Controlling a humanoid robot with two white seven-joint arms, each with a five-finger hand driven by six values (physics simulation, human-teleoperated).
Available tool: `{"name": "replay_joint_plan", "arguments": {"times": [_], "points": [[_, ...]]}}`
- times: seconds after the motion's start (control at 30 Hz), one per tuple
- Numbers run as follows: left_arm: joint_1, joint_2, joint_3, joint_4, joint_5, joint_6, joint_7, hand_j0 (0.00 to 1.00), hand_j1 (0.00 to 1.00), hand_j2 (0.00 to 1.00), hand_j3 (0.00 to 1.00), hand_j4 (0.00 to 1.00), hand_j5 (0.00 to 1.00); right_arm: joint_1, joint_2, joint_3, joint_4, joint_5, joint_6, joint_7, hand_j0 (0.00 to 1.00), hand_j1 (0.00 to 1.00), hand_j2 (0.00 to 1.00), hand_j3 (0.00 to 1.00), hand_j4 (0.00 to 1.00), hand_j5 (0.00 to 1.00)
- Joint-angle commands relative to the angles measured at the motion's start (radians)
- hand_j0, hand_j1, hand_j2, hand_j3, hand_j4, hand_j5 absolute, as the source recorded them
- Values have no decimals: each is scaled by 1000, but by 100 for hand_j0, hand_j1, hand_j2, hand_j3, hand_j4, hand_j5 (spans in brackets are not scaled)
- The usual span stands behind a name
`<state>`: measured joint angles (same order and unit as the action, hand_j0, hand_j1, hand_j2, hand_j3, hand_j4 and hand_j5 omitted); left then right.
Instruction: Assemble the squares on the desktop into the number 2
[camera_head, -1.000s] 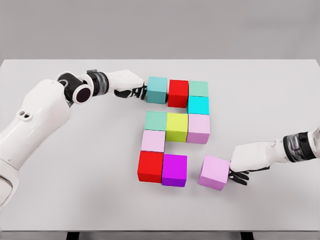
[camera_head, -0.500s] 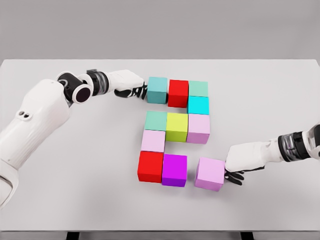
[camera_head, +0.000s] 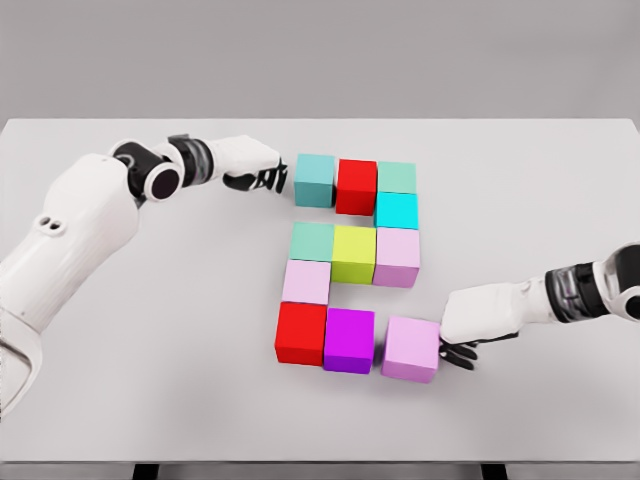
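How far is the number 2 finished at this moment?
Top row, middle row and the pink link block sit in place, as do the bottom red block and purple block. The right hand presses the last pink block beside the purple one; only a slim gap remains. The left hand rests beside the teal block.

Both arms wear smooth, glossy white shells, bulky and rounded at the upper segments; each wrist carries a ribbed black and grey band; the left arm shows a black circular joint cap; the left hand (camera_head: 262, 177) and right hand (camera_head: 462, 350) have white backs and dark fingers.
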<state>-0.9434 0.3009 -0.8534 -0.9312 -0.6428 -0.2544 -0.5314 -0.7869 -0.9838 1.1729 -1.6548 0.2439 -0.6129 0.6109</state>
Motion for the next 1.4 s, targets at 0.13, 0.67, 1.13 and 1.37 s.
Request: {"name": "replay_joint_plan", "arguments": {"times": [0.13,0.67,1.13,1.37], "points": [[-6,-49,2,54,-12,3,4,46,46,46,46,46,46,0,8,-1,1,-11,2,0,12,12,12,12,12,12],[-25,-49,2,61,-20,38,4,46,46,46,46,46,46,-5,22,-6,4,-12,2,0,12,12,12,12,12,12],[-80,-137,51,111,-18,89,151,48,48,48,48,48,48,-11,13,-10,41,-11,2,0,13,13,13,13,13,13],[-77,-146,37,114,-17,89,151,48,48,48,48,48,48,-2,7,-33,56,2,2,0,13,13,13,13,13,13]]}}
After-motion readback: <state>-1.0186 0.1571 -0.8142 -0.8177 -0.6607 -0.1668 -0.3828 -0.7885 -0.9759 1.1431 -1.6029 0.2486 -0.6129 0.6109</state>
